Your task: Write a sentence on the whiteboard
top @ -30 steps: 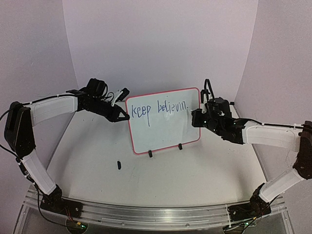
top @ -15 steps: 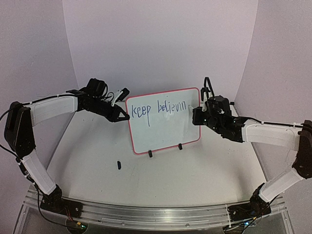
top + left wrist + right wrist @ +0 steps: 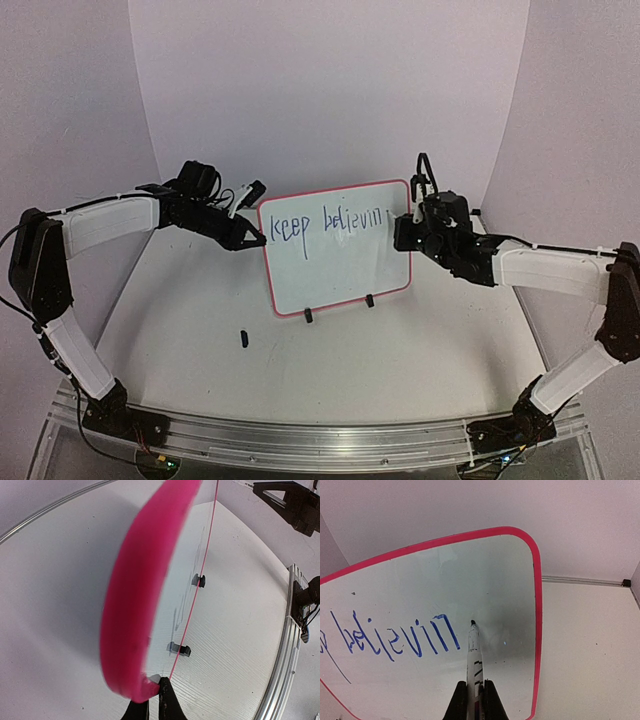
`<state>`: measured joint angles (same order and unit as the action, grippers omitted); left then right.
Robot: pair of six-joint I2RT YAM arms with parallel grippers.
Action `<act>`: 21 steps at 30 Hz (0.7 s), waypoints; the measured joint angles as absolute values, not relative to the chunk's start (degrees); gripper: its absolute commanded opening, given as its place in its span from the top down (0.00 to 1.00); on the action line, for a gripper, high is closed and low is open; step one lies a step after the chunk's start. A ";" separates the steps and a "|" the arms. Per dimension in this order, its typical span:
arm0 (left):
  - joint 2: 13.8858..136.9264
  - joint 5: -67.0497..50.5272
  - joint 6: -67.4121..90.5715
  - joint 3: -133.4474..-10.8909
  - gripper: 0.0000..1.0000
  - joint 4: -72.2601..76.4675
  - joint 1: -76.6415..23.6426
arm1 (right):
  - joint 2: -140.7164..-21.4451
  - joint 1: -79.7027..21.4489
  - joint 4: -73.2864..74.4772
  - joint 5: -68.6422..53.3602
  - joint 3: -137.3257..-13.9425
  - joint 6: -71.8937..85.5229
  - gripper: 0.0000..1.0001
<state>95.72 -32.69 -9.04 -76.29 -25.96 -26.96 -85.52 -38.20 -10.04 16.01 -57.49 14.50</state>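
- Ribbed aluminium rail [image 3: 320, 440]: runs across the bottom edge of the top view and carries both arm bases at its ends.
- Flat white bench [image 3: 420, 370]: fills the lower half of the top view.
- Small black object [image 3: 243, 338]: lies on the bench at lower left of centre, apart from the board; too small to identify.
- Two black clip feet [image 3: 308, 315] [image 3: 369, 300]: rest on the bench at centre, holding the lower edge of the board.
- Small rectangular whiteboard [image 3: 340, 275], rounded corners, thin red border: stands near upright at the centre of the top view, between the two arms.
- Blue handwritten sentence [image 3: 325, 222]: a single line across the top of the board, reading "keep believin"; the board below it is bare.
- Left gripper [image 3: 258, 240]: at centre left, fingers together and clamped on the board's red left edge; in the left wrist view [image 3: 154, 692] they pinch the rim at bottom centre.
- Right gripper [image 3: 475, 697]: at the board's upper right corner in the top view, clamped on a white-barrelled marker [image 3: 473, 652].
- Marker tip: at the board face just right of the last blue stroke; contact cannot be confirmed.
- Pale lilac wall [image 3: 330, 90]: closes the top of the frame behind the board.
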 measured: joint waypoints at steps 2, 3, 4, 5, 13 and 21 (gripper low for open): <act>95.72 -32.69 -9.04 -76.29 1.00 -25.96 -26.96 | -85.54 -38.15 -10.09 16.01 -57.67 14.31 1.00; 95.72 -32.69 -9.02 -76.29 1.00 -25.98 -26.96 | -85.54 -38.13 -10.22 16.01 -57.80 14.11 1.00; 95.72 -32.69 -9.04 -76.29 1.00 -25.96 -26.96 | -85.54 -38.13 -10.20 16.01 -57.84 14.06 1.00; 95.72 -32.69 -9.04 -76.29 1.00 -25.96 -26.96 | -85.56 -38.11 -10.24 16.01 -57.87 13.89 1.00; 95.72 -32.67 -9.04 -76.38 1.00 -26.02 -26.96 | -85.56 -37.98 -10.37 14.20 -57.87 12.99 1.00; 95.72 -32.67 -9.04 -76.38 1.00 -26.04 -26.96 | -85.54 -37.93 -10.72 12.75 -57.34 13.17 1.00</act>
<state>95.72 -32.67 -9.04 -76.38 -26.04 -26.96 -85.54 -37.93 -10.72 12.75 -57.34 13.17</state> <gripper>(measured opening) 0.036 0.066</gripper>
